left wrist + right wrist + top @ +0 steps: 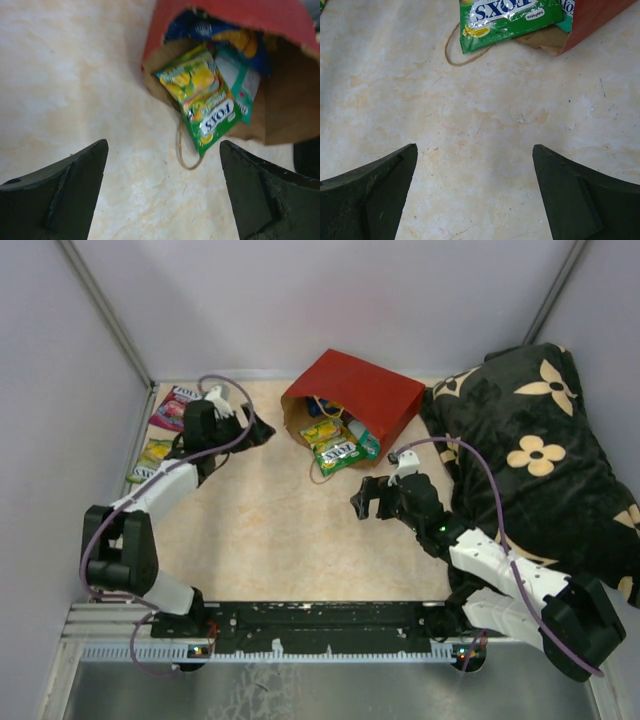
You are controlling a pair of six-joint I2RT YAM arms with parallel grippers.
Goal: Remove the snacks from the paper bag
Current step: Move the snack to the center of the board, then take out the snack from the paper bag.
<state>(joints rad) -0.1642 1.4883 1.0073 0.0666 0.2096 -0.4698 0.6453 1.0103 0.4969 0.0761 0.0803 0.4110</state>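
The red paper bag (360,390) lies on its side at the back centre, mouth toward the front left. A green Fox's packet (337,451) and a teal packet (368,445) stick out of the mouth, and the blue Doritos bag (220,35) is deeper inside. A purple packet (172,408) and a green-yellow packet (150,458) lie at the table's left edge. The yellow box is hidden. My left gripper (256,430) is open and empty, left of the bag mouth (164,146). My right gripper (368,502) is open and empty, in front of the bag (475,147).
A black flowered cushion (540,460) fills the right side, touching the bag's right end. A tan twine handle (187,155) loops onto the table below the green packet (507,15). White walls close the back and both sides.
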